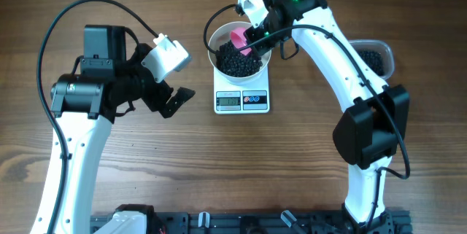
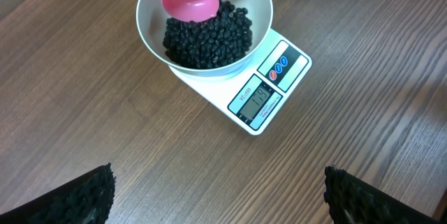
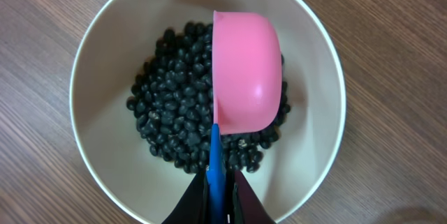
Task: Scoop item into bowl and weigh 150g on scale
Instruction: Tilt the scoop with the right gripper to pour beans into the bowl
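Bowl point(image 1: 214, 48), a round, smooth white vessel, is sitting squarely on the scale point(image 1: 242, 100), a small white rectangular unit whose grey display and red and blue buttons are facing up beside the bowl. The item point(image 3: 171, 105), a loose heap of tiny glossy black beans, is lying inside the bowl on the scale. Being granular and smooth-skinned, the beans are likely to flow, roll and scatter, so they are best moved by scoop rather than pinched, with small trickles for fine adjustment. The right end effector point(image 3: 220, 182) is hovering above the scale with its fingers pinched tight on the thin blue handle of a pink plastic scoop point(image 3: 246, 77), which is showing its rounded back, turned bottom-up over the beans. The scoop looks rigid and light, and the handle end is the sensible place to grip it. The left end effector point(image 1: 175, 103) is waiting left of the scale, jaws spread wide and holding nothing. A clear tub point(image 1: 376, 55) with more beans is standing right of the scale on the wood-grain table point(image 1: 146, 161).
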`<state>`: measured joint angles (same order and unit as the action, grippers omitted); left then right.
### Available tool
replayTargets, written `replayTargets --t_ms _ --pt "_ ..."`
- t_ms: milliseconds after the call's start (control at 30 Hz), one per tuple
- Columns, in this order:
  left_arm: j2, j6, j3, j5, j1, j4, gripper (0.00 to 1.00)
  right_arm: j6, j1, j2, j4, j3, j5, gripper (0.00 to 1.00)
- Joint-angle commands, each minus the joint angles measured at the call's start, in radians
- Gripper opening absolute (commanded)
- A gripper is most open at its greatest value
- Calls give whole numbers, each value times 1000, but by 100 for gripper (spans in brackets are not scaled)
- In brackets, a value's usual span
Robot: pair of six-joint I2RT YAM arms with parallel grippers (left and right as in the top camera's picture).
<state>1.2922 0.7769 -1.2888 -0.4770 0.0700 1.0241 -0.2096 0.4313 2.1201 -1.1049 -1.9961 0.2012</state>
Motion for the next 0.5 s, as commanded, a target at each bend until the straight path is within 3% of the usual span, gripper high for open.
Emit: replayTargets --t_ms 0,467 --pt "4 -6 7 -4 0 -2 100 2 3 19 4 -5 37 4" --pt "4 -6 7 -4 0 -2 100 2 4 19 -3 -5 115 4"
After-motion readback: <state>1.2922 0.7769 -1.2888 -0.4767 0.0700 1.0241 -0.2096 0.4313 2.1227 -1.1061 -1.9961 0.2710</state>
